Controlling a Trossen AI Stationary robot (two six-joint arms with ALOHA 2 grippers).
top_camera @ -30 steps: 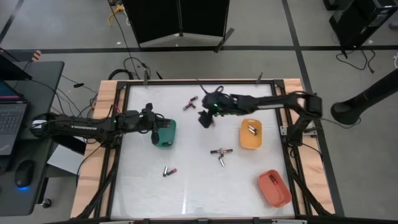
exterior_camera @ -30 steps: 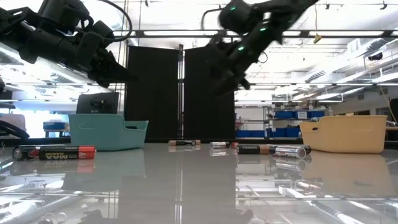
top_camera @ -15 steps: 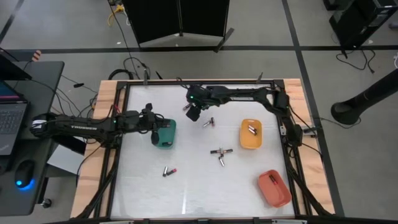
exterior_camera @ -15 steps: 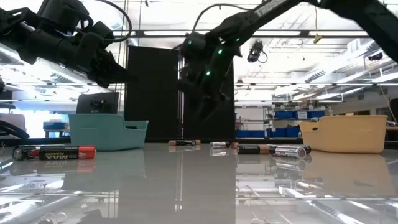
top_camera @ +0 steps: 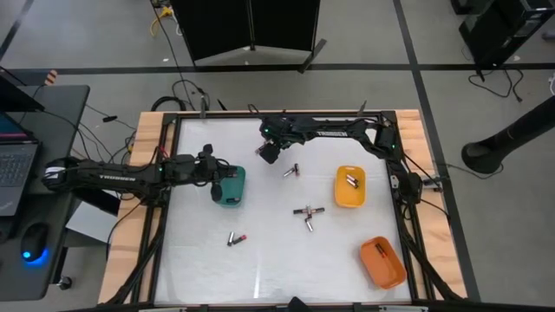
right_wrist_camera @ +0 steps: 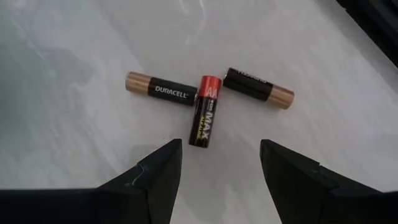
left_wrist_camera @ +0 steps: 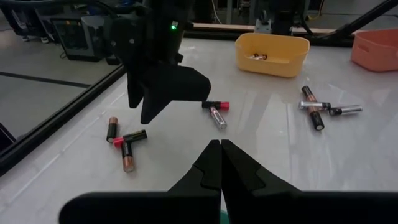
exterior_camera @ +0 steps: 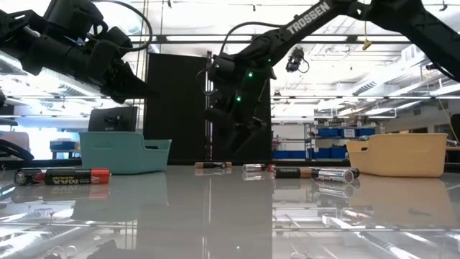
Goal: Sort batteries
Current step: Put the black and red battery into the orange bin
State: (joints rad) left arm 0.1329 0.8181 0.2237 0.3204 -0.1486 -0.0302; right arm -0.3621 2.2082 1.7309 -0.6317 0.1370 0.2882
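Right gripper [right_wrist_camera: 217, 165]: moved slightly sideways and down near the far edge, fingers spread wide, empty — above three AA batteries [right_wrist_camera: 206, 118] (touching).
Left gripper [left_wrist_camera: 221, 163]: unchanged, closed, over teal tray [top_camera: 231, 185].
Implication: next pick likely.

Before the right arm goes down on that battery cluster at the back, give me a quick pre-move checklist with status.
1. Right claw open: ok.
2. Right claw over the three clustered batteries, red-ended cell lying between the fingers' line: ok.
3. Target cell clear of neighbours: not ok, both copper-ended cells touch or nearly touch it.
4. Left claw shut and parked over the green tray, away from the right arm: ok.
5. Yellow tray has room, two cells in it: ok.
6. Cell sizes in the cluster matched to trays: cannot tell.
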